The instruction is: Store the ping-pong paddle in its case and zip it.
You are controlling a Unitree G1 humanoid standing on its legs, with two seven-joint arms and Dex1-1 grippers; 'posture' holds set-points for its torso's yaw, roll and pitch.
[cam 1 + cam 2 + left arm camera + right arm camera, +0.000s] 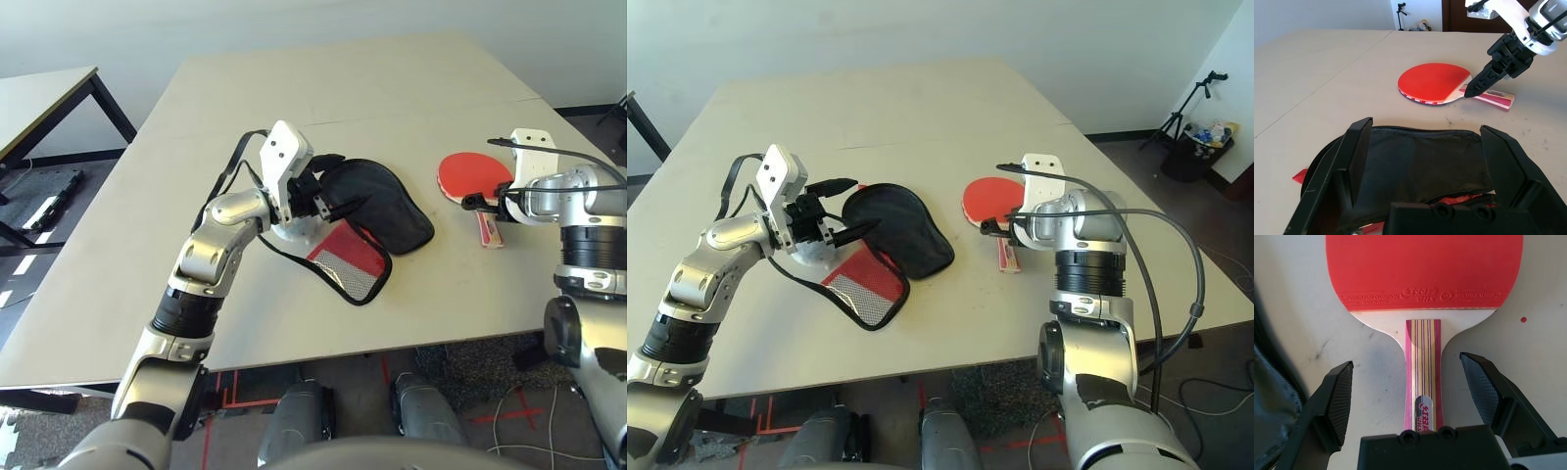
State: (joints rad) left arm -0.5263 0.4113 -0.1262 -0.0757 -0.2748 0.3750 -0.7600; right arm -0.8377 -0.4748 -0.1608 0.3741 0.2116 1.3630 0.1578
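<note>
Ping-pong paddle [1422, 269] flat on tabletop [411, 88].
Handle between fingers of wide-open right end effector [1415, 377], untouched; left end effector [1425, 161] wide over case [1420, 161].

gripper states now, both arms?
Left gripper: open, at the black-lined flap of the case, holding nothing.
Right gripper: open, straddling the handle of the paddle, not gripping.

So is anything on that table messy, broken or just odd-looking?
Nothing looks damaged or spilled. The case lies unzipped, black lining up, its red mesh flap folded out. The ping-pong paddle lies flat beside it.
</note>
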